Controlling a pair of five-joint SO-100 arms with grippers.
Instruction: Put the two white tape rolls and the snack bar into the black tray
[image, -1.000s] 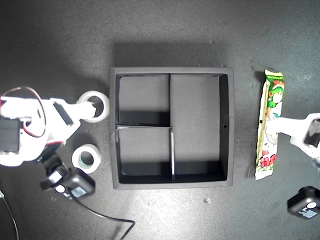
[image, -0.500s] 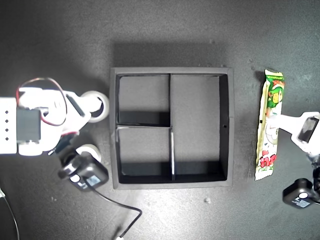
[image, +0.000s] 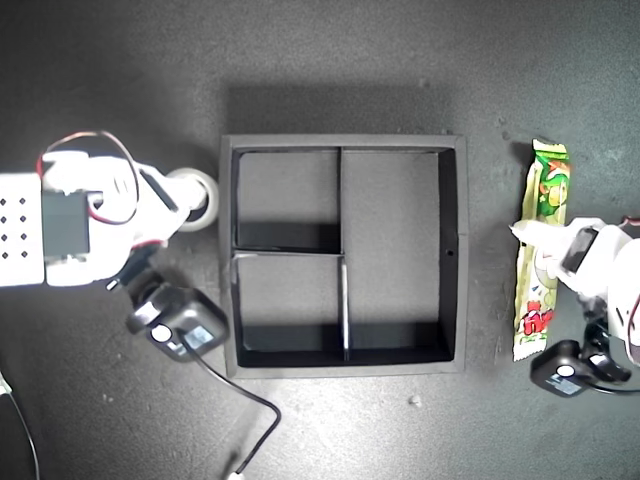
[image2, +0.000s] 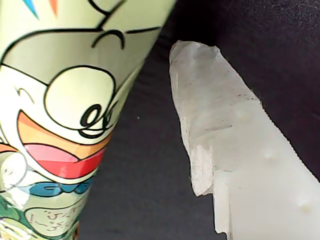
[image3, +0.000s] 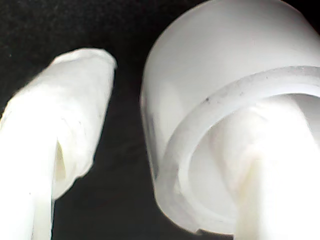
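The black tray (image: 452, 250) sits mid-table with nothing in its three compartments. One white tape roll (image: 206, 186) lies just off the tray's wall toward the exterior view's left. My second gripper (image: 186, 204) is open astride the roll's (image3: 200, 90) wall, one finger (image3: 270, 165) inside the hole and the other finger (image3: 70, 125) outside, apart from it. The other roll is hidden under that arm. The snack bar (image: 548, 185) lies lengthwise on the exterior view's right. My first gripper (image: 538, 240) is open low over its (image2: 65, 100) middle, one finger (image2: 225, 130) down beside it.
The second arm's camera module (image: 178, 322) and its black cable (image: 262, 420) lie close to the tray's near corner on the exterior view's left. The first arm's camera module (image: 563, 368) sits by the snack bar's lower end. A small crumb (image: 415, 401) lies below the tray.
My second arm slid toward the tray, its finger went deeper into the roll and its camera now covers the second roll. My first arm moved toward the exterior view's left across the snack bar.
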